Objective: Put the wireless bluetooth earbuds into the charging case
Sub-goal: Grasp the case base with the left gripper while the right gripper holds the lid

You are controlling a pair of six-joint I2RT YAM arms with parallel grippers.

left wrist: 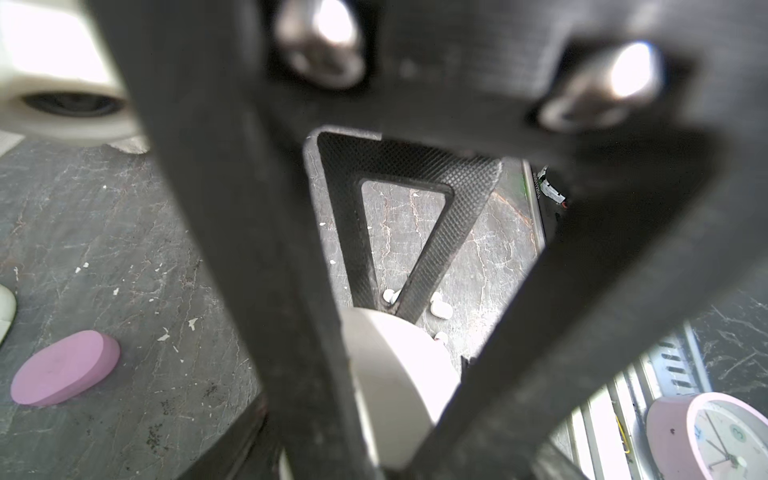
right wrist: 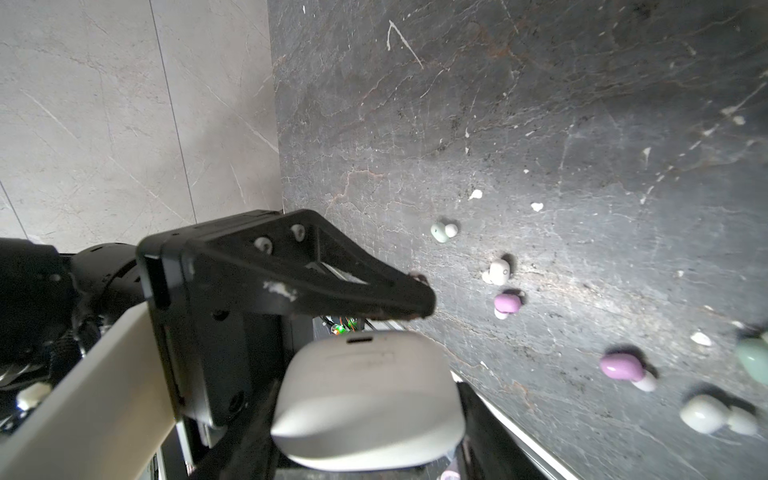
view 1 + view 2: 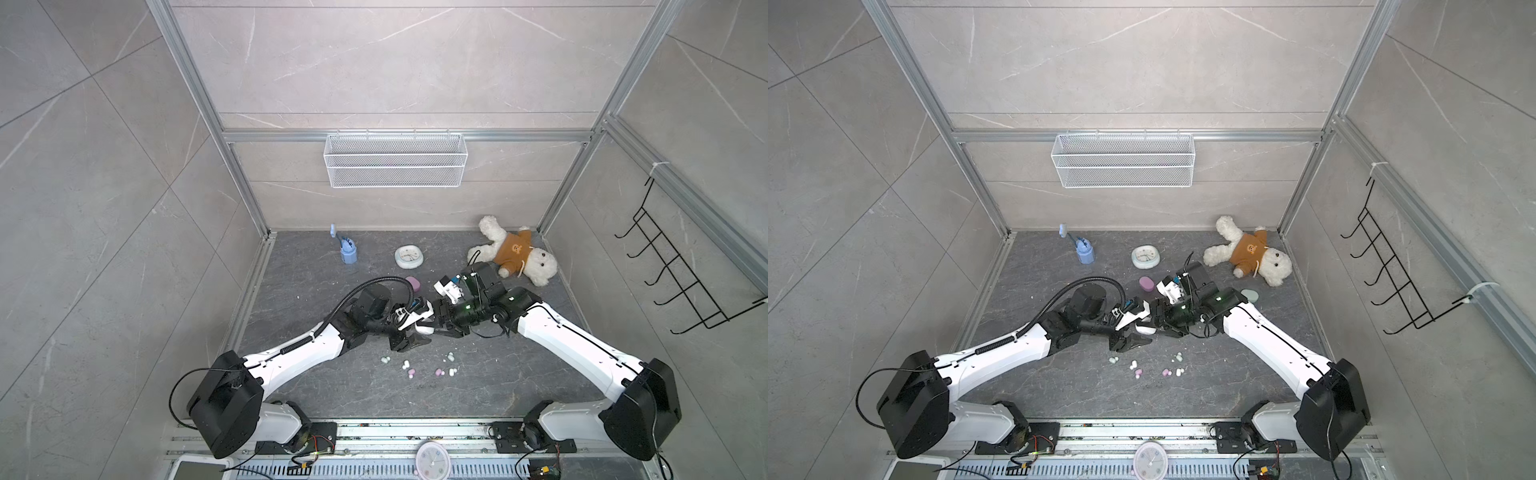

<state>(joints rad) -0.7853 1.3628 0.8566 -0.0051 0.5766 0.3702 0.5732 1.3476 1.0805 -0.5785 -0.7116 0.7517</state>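
The charging case (image 2: 368, 399), likely light and slippery, is pinched sidewise by right gripper (image 3: 441, 323); left gripper's (image 3: 415, 332) grip cannot be told.

Six earbuds (image 3: 439, 372): two white, two mint, two pink. Three charging cases: white case (image 2: 370, 399), pink case (image 3: 413, 283), mint case (image 3: 1250, 296). Two clocks: pale clock (image 3: 409, 256), pink clock (image 3: 432, 459). One plush bear (image 3: 513, 249), one wire basket (image 3: 395, 166), one hook rack (image 3: 681, 259), one blue toothbrush holder (image 3: 348, 251).

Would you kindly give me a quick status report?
Right gripper shut on charging case; left gripper straddling it, grip unclear. Six earbuds loose on tabletop. Case looks closed.
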